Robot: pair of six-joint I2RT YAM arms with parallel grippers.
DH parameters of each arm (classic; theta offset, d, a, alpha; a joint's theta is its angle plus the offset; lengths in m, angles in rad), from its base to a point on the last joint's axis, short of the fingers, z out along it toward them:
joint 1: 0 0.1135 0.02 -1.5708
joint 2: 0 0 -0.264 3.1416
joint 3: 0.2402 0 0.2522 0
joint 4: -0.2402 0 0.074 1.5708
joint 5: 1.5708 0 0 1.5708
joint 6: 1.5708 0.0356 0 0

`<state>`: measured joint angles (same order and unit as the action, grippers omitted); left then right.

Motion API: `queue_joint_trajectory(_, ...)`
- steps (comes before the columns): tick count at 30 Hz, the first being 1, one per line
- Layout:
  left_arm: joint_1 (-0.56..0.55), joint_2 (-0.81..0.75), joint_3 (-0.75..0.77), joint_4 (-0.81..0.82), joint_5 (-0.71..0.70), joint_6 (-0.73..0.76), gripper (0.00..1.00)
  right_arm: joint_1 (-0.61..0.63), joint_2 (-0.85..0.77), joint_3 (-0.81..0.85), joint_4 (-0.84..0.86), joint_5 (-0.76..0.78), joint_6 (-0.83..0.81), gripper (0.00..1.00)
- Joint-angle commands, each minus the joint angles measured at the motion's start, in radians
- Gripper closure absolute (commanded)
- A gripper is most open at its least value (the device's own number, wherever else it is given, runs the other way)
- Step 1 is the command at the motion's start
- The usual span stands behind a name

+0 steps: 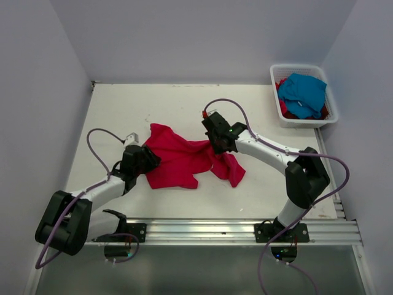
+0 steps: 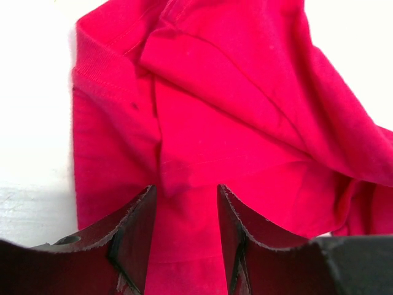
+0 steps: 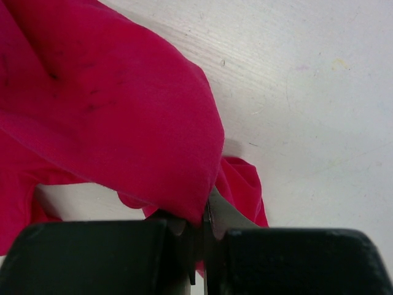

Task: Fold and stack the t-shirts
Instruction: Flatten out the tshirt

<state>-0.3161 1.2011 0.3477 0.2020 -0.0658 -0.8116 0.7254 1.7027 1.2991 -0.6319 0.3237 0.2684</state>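
A crimson red t-shirt [image 1: 178, 161] lies crumpled on the white table [image 1: 123, 110], mid-front. My left gripper [image 1: 149, 157] is at its left edge; in the left wrist view the gripper [image 2: 185, 192] is open, its jaws spread just above the red cloth [image 2: 209, 110]. My right gripper [image 1: 219, 146] is at the shirt's right part. In the right wrist view it [image 3: 206, 214] is shut on a fold of the red cloth [image 3: 123, 123], lifted a little off the table. A turquoise blue t-shirt [image 1: 303, 91] lies on another red shirt [image 1: 285, 109] in the basket.
The white slatted basket [image 1: 275, 75] stands at the back right corner of the table. Grey walls close in the left, back and right. A metal rail [image 1: 202, 230] runs along the near edge, and purple cables loop from both arms.
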Motion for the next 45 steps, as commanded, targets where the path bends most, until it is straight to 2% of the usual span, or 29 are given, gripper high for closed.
queue_joint_trajectory(1,0.006,-0.020,0.033,0.077,0.004,-0.008,0.52,-0.004,0.002,-0.006,0.018,0.012,0.008,1.00)
queue_joint_trajectory(7,0.006,0.026,0.040,0.105,0.000,-0.014,0.53,-0.003,0.006,-0.008,0.018,0.011,0.009,1.00)
queue_joint_trajectory(21,0.006,0.015,0.106,-0.073,-0.089,-0.035,0.58,-0.004,0.005,-0.018,0.020,0.014,0.012,1.00)
queue_joint_trajectory(29,0.006,0.046,0.102,-0.101,-0.089,-0.046,0.62,-0.004,0.005,-0.012,0.014,0.015,0.012,1.00)
queue_joint_trajectory(34,0.006,0.080,0.086,-0.067,-0.072,-0.055,0.62,-0.004,0.006,-0.014,0.015,0.015,0.012,1.00)
queue_joint_trajectory(38,0.006,0.087,0.053,0.039,-0.037,-0.066,0.62,-0.006,0.006,-0.015,0.012,0.018,0.012,1.00)
queue_joint_trajectory(45,0.006,0.084,0.045,0.088,-0.005,-0.061,0.62,-0.006,0.008,-0.021,0.012,0.018,0.011,1.00)
